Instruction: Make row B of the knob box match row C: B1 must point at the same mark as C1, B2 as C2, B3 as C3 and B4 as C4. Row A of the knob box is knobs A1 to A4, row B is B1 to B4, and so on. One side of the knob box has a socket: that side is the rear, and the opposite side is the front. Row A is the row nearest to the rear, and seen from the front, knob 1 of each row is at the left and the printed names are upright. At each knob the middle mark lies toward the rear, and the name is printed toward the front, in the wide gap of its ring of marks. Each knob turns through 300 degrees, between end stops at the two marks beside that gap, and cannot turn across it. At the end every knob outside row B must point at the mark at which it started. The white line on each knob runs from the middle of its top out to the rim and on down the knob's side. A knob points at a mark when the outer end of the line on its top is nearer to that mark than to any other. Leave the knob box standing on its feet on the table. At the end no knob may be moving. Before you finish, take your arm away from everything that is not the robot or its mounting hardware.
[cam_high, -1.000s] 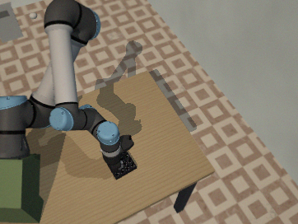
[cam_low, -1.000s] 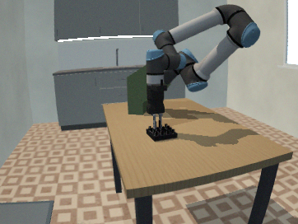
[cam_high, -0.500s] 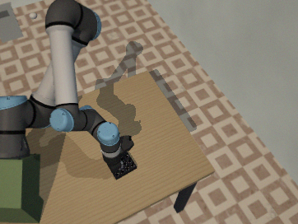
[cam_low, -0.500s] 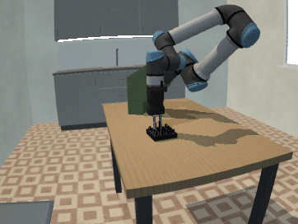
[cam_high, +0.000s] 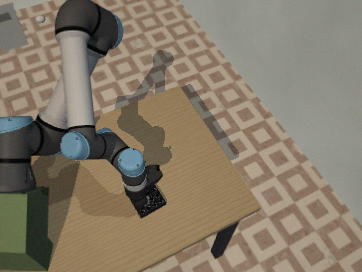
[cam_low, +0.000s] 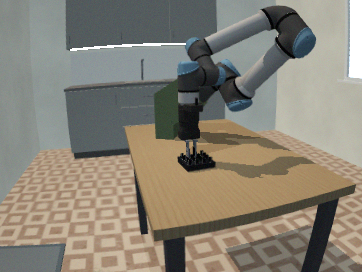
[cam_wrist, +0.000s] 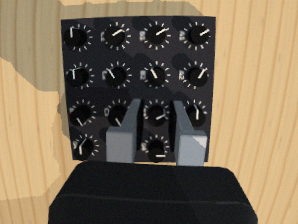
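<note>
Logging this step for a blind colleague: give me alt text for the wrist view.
Two grey fingers of the gripper straddle one knob on a black knob box with four rows of four white-lined knobs. The box sits on a wooden table.

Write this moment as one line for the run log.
arm: over knob box | gripper: part open, fingers straddle a knob, third column | grasp: cannot tell | box: on table

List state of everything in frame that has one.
Gripper: fingers partly closed, either side of one knob; whether they grip it cannot be told.
Knob box: standing flat on the table, under the gripper.
Arm: bent over the box, wrist pointing straight down.
</note>
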